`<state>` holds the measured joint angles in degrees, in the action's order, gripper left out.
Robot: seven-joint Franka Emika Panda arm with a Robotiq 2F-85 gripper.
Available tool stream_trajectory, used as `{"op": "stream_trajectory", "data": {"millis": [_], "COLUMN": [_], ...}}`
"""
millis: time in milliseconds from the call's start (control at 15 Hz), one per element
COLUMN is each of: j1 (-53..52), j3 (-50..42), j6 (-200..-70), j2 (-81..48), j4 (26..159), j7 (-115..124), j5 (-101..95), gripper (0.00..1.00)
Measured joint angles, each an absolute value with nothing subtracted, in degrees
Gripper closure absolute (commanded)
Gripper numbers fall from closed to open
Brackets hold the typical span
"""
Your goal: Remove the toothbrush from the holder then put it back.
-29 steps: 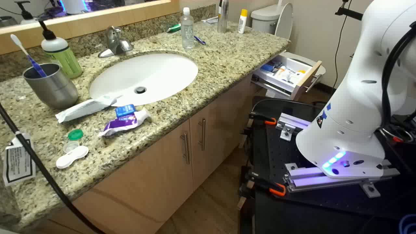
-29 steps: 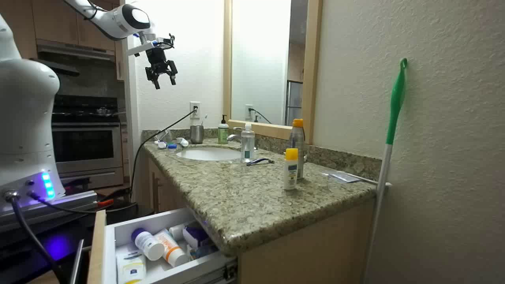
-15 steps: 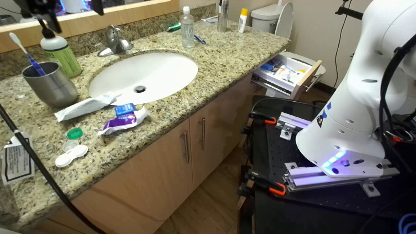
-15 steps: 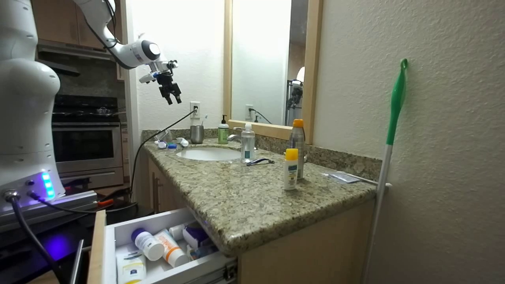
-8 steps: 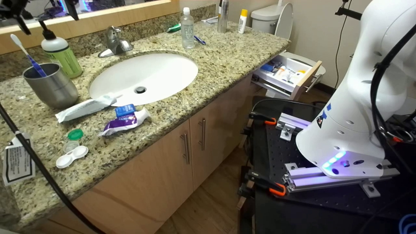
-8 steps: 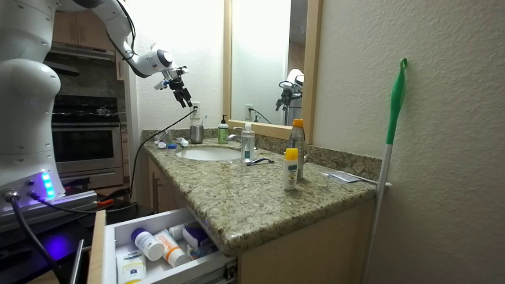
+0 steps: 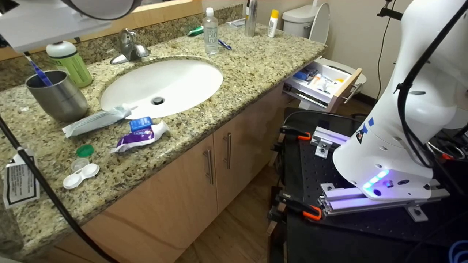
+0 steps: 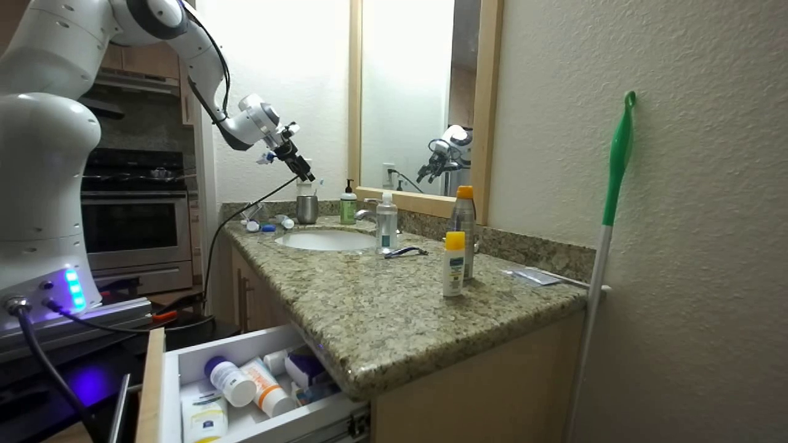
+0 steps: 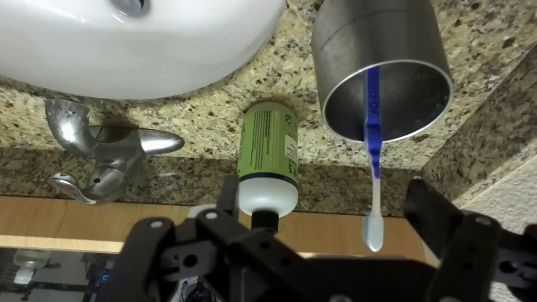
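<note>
Claw point(image 9: 323, 188): one, black; jaws spread wide, pinching nothing. Hangs above and near the holder point(image 9: 356, 46), tips angled down toward it.

Toothbrush point(image 9: 374, 142): one, blue handle, pale neck. Location: in the holder, leaning over the rim, tail inside, bristle head up and out. In the wrist view it falls within the claw's gap but off centre, toward that view's right side. Step in hand, as judged: approach for the grasp; removal not yet begun. Directions: shift until the brush is centred; lower until the jaws flank the firm blue handle just above the rim, since the bristle end would probably twist in the grip; pinch lightly. Draw out along the brush's own lean so that the tail does not hook the rim. Hold that tilt for the return.

Holder: one, metal cup, upright on the table point(image 9: 209, 121). Judged liable to tip or slide under a sideways pull; a steady draw serves best.

Soap bottle point(image 9: 268, 151): one, green label, near the holder. Its black pump end also falls within the gap in the wrist view; depth cannot be told. Keep the claw's inward sweep away from it.

White tube point(image 7: 97, 122): one, in an exterior view, lying near the holder's foot.

Faucet point(image 9: 117, 155) and sink point(image 9: 138, 50): one each, farther along the table.

Clear bottle point(image 8: 386, 221): one, in an exterior view, beyond the sink, well apart from the holder.
</note>
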<state>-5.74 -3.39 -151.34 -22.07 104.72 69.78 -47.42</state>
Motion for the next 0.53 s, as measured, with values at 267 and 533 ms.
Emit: {"op": "stream_trajectory", "data": {"millis": [267,533], "j1": [-5.88,-6.38], "j3": [-3.51,-4.86], "j6": [-151.32,-152.16], "j2": [-21.80,-23.55], "j4": [104.64,103.23], "j7": [69.76,75.46], "j5": [-47.31,-52.11], "gripper": [0.00,0.00]}}
